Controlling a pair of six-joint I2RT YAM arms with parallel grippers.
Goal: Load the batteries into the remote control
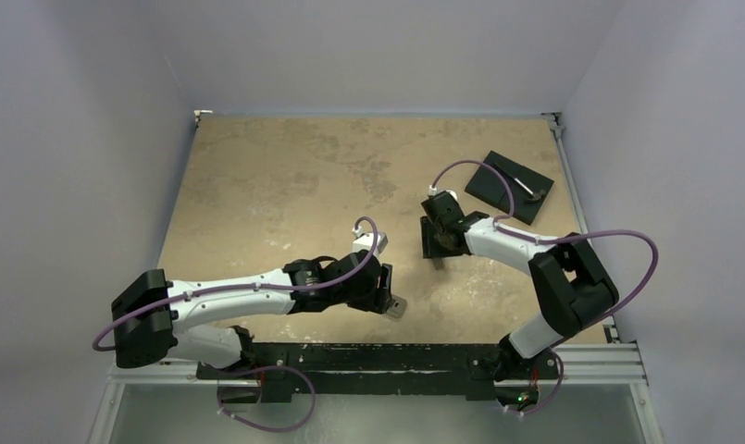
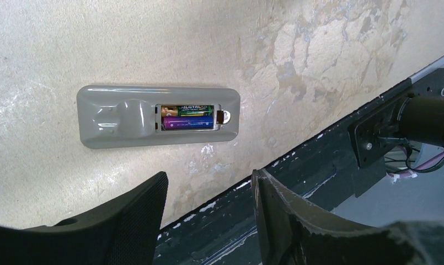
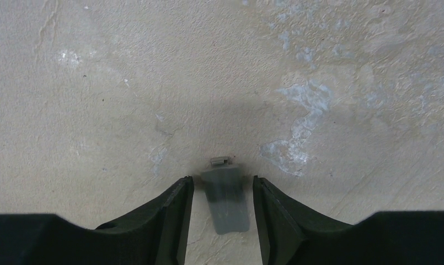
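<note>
The remote control [image 2: 153, 117] lies grey back up on the table, its battery bay uncovered. Two batteries lie side by side in the bay, a green-and-black one [image 2: 189, 110] and a purple one [image 2: 187, 122]. My left gripper [image 2: 208, 190] is open and empty, just near of the remote and not touching it. In the top view only an end of the remote [image 1: 398, 308] shows past the left gripper [image 1: 388, 296]. My right gripper [image 3: 222, 185] is open, a finger on each side of the narrow grey cover strip [image 3: 226, 200], which lies flat on the table and touches neither finger.
A black square plate [image 1: 498, 180] with a small tool on it lies at the back right. The black mounting rail [image 2: 297, 182] runs along the table's near edge, close to the remote. The right gripper [image 1: 437, 248] is mid-table.
</note>
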